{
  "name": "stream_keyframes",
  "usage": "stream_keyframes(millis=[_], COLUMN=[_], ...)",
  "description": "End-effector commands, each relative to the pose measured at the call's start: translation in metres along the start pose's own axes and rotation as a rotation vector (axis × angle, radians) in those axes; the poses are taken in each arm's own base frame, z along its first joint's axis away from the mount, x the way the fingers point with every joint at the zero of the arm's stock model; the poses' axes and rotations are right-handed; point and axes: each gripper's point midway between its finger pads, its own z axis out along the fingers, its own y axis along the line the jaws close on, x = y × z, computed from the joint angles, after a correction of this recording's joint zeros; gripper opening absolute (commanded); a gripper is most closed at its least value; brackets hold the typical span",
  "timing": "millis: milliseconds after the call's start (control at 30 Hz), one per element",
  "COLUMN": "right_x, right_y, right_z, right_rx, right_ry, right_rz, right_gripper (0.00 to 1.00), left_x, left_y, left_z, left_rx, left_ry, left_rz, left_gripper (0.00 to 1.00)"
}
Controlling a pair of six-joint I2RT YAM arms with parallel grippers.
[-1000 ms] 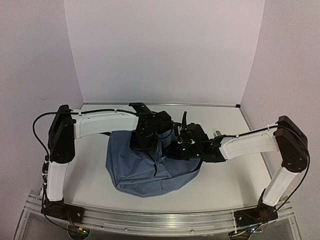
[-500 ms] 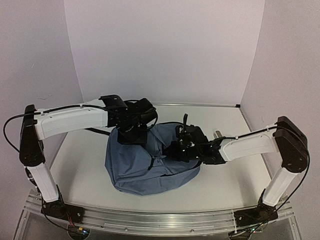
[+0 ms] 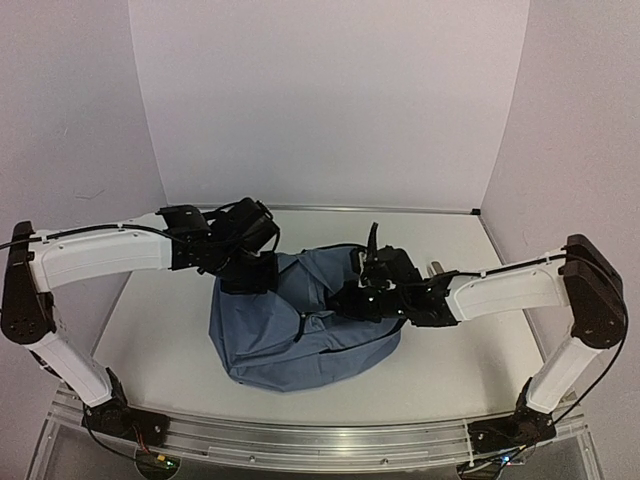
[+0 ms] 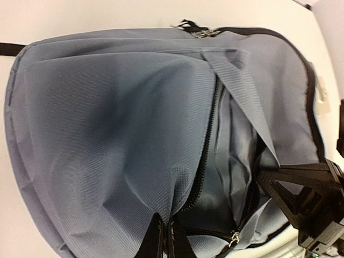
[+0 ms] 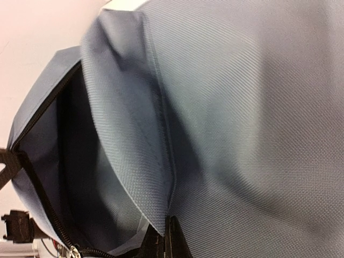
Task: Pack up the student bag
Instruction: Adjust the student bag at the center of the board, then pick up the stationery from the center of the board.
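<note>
The slate-blue student bag [image 3: 290, 340] lies in the middle of the table with its main zipper open and its dark lining showing. My left gripper [image 3: 248, 278] is shut on the bag's fabric at the left edge of the opening; in the left wrist view the gripper [image 4: 165, 244] pinches the bag [image 4: 107, 134] beside the zipper. My right gripper [image 3: 345, 300] is shut on the flap at the right edge of the opening; in the right wrist view the gripper [image 5: 165, 242] pinches a fold of the bag [image 5: 258, 107]. What is inside is hidden.
A small pale object [image 3: 435, 268] lies on the table behind the right forearm. A black strap [image 4: 9, 48] trails from the bag's far left side. White walls close in the back and both sides.
My left arm has swung left and back, drawing its pinched edge of the bag with it, and the opening has widened. The right gripper has held its place.
</note>
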Motion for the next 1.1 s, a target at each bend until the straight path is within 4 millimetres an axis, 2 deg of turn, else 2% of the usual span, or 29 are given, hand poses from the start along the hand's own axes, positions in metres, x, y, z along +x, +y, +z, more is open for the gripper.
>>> stream_keyframes(millis=[0, 100, 167, 300, 500, 600, 867, 1067], right_x=[-0.034, -0.052, -0.063, -0.083, -0.114, -0.124, -0.127, -0.124], right_y=[0.04, 0.053, 0.051, 0.025, -0.046, -0.09, -0.21, -0.262], right_z=[-0.038, -0.061, -0.073, -0.09, -0.114, -0.123, -0.133, -0.133], right_rx=[-0.096, -0.113, -0.077, 0.06, 0.234, 0.339, 0.544, 0.686], right_ry=[-0.039, -0.095, -0.131, -0.184, -0.236, -0.246, -0.188, -0.156], right_rz=[-0.106, -0.114, -0.111, -0.1, -0.032, -0.003, 0.129, 0.149], right_gripper=[0.21, 0.46, 0.57, 0.67, 0.76, 0.8, 0.82, 0.8], left_x=[-0.035, -0.041, -0.044, -0.058, -0.066, -0.071, -0.08, -0.083], left_y=[-0.001, -0.003, -0.008, -0.002, -0.007, -0.006, 0.003, 0.007], left_z=[-0.031, -0.032, -0.035, -0.038, -0.046, -0.05, -0.055, -0.054], left_rx=[0.165, 0.239, 0.273, 0.294, 0.387, 0.442, 0.509, 0.56], left_ry=[-0.06, -0.037, -0.025, -0.007, 0.036, 0.052, 0.04, -0.012], left_rz=[-0.026, -0.022, 0.018, 0.07, 0.174, 0.197, 0.259, 0.268], left_gripper=[0.0, 0.0, 0.0, 0.0, 0.0, 0.0, 0.0, 0.0])
